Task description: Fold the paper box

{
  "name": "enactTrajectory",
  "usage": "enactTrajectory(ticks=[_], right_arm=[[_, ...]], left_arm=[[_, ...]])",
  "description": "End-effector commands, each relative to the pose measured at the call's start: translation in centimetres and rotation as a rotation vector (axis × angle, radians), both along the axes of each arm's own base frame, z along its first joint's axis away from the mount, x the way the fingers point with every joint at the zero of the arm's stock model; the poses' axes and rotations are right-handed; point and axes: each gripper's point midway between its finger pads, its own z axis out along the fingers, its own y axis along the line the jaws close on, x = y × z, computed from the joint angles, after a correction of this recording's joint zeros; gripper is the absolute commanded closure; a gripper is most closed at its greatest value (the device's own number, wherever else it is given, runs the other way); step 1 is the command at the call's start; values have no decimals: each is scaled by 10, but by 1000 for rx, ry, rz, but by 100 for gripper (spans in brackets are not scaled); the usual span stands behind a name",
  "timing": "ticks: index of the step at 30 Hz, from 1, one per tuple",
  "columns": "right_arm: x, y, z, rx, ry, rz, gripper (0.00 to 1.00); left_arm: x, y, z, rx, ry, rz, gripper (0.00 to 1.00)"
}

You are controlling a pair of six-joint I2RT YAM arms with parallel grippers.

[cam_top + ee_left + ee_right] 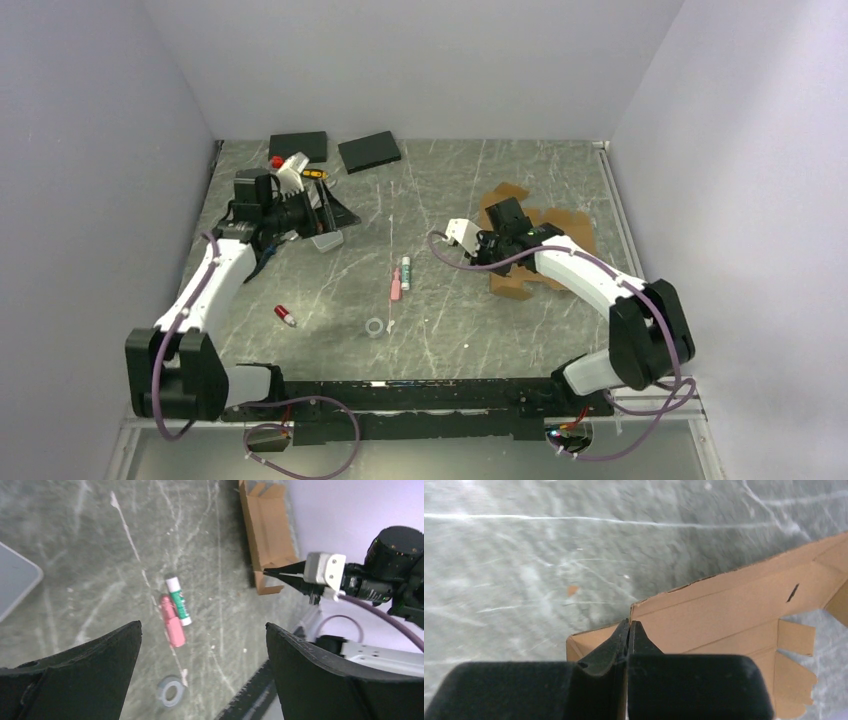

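Your right fingers (629, 637) are pinched shut on an edge flap of the paper box (575, 235), which lies mostly unfolded on the right side of the surface (440, 190). Your left fingers (120, 650) gape wide, holding nothing, well apart from it. This looks like an early fold, so next pull the box left, toward the middle of the surface.
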Motion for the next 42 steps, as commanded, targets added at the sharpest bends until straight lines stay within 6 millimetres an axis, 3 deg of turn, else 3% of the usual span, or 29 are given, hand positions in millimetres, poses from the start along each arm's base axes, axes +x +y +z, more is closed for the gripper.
enactTrajectory(ticks=[1,7,12,15,23,26,34,42], right_arm=[[-43,27,16,134,100,231,100],[-81,51,14,153,197,398,100],[-96,63,9,129,216,462,100],[-103,69,9,132,227,493,100],[-121,81,2,115,271,562,100],[-125,84,1,115,281,576,100],[-126,87,5,130,276,583,100],[-127,88,5,138,281,590,100]], left_arm=[[-7,-34,11,-208,132,-107,1],[-15,-85,-32,-272,363,-57,1],[-10,-105,-69,-177,488,36,1],[-12,-125,-80,-214,530,18,2],[-11,-179,-101,-281,622,-51,17],[-7,-189,-106,-262,619,-51,19],[-8,-208,-128,-233,643,-64,39],[-11,-221,-147,-148,601,-74,52]])
